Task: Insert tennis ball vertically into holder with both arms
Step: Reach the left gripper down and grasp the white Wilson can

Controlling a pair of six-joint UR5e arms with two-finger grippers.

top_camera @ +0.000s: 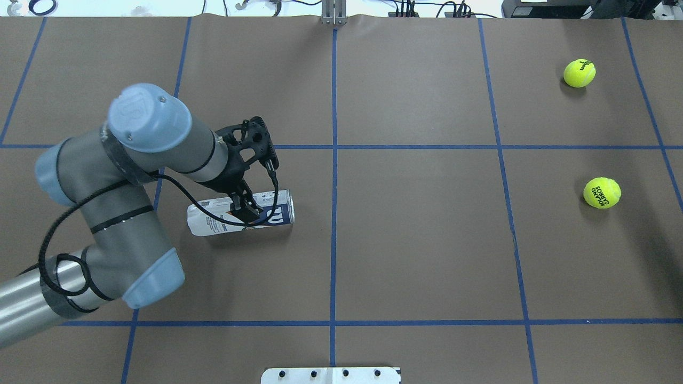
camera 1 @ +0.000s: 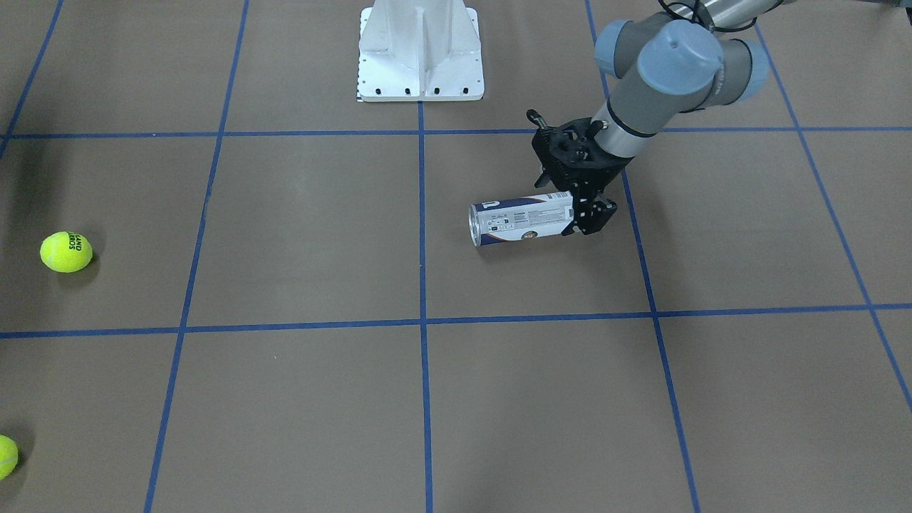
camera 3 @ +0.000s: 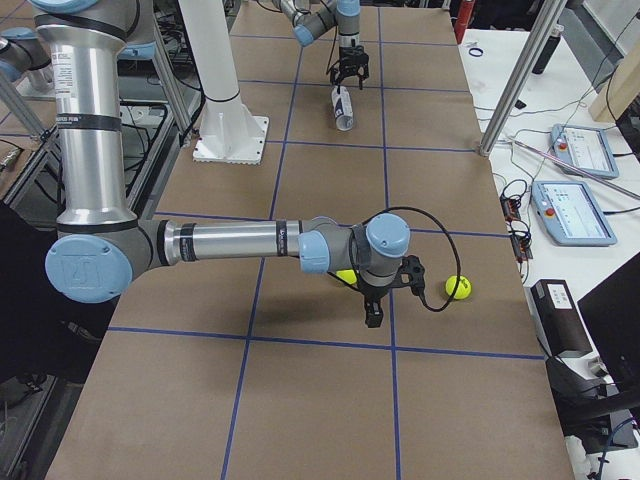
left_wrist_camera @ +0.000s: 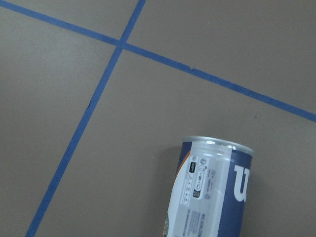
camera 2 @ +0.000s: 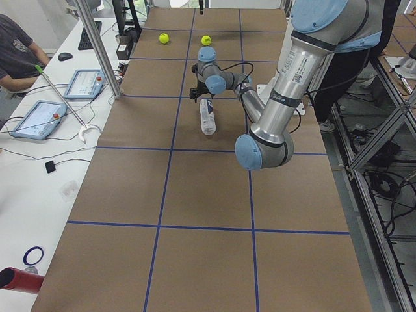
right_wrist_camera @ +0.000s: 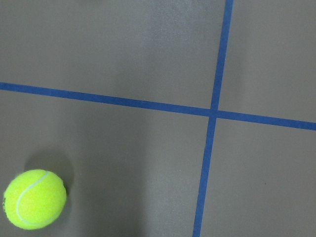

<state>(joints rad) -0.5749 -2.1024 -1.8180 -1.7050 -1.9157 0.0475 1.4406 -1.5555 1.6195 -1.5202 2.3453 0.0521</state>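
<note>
Ball (camera 1: 4,456) at the front camera's near edge, 8 o'clock; can (camera 1: 524,219) lies on its side near centre.
Front view: second ball (camera 1: 65,251) at 9 o'clock; left gripper (camera 1: 593,221), jaws apart, hangs just over the can. Overhead: can at 9 o'clock, balls well apart from it at 2 and 3 o'clock. Right side view: right gripper (camera 3: 372,312) hangs near both balls; open or closed, cannot tell. Left wrist: can at 5 o'clock.
</note>
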